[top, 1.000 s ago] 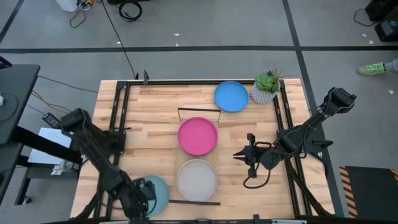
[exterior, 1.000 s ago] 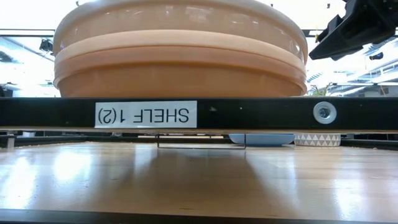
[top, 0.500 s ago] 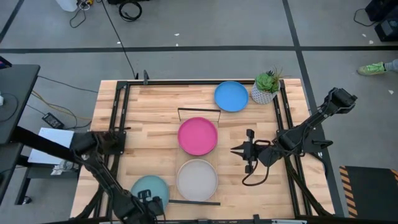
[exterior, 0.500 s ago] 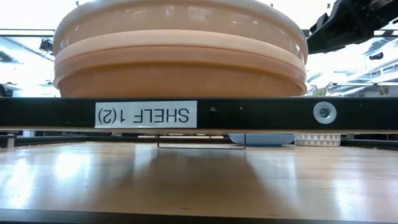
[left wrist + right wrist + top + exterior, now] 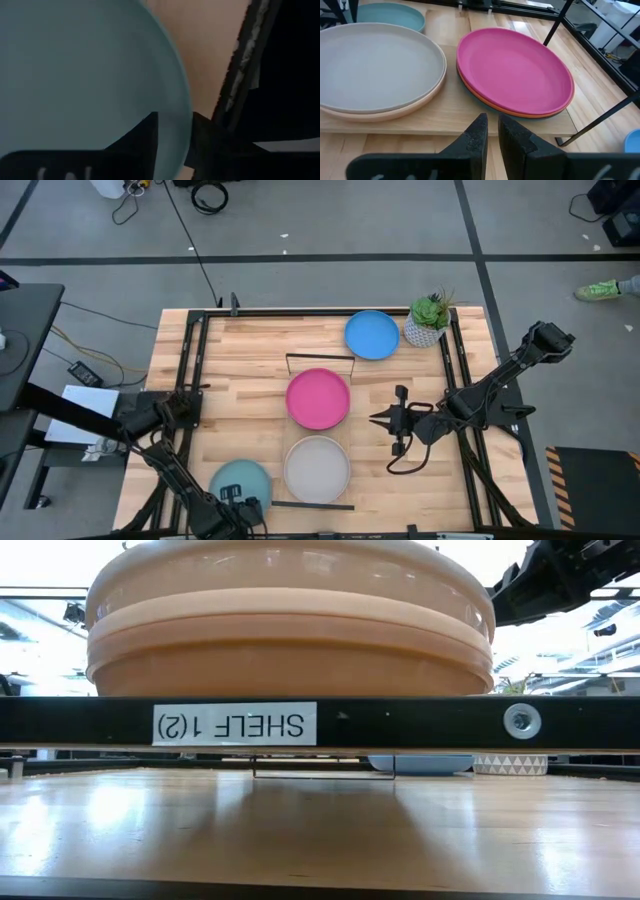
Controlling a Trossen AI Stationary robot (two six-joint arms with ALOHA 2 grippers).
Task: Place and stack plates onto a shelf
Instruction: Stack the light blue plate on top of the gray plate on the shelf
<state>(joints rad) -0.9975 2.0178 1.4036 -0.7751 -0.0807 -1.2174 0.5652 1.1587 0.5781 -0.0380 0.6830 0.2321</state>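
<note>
A light aqua plate (image 5: 239, 479) sits by the table's near edge, left of the shelf (image 5: 320, 432), with my left gripper (image 5: 237, 506) closing on its near rim. The shelf carries two stacks: a pink-topped one (image 5: 318, 398) over orange and dark plates (image 5: 520, 111), and a grey plate on tan (image 5: 317, 468). In the low view the near stack (image 5: 290, 640) fills the picture above the shelf's black front bar (image 5: 420, 723). A blue plate (image 5: 372, 335) lies on the table's far side. My right gripper (image 5: 377, 420) is shut and hovers right of the pink stack, touching nothing. My left gripper (image 5: 174, 116) straddles the aqua plate's rim (image 5: 176, 131) on its near side, one finger (image 5: 145, 142) over the plate's inner face and the other (image 5: 210, 145) outside the rim. It comes from the table's near side. The plate still lies on the table.
A white potted plant (image 5: 428, 321) stands at the far right corner beside the blue plate. Black frame rails (image 5: 190, 380) run along the table's left and right sides. A thin wire rail (image 5: 320, 357) closes the shelf's far end. Bare wood lies between the shelf and my right gripper.
My left arm has folded down toward the table's left edge, and the aqua plate has stayed in place, now showing as a full round disc. My right gripper has drifted slightly toward the far edge and the pink stack.
</note>
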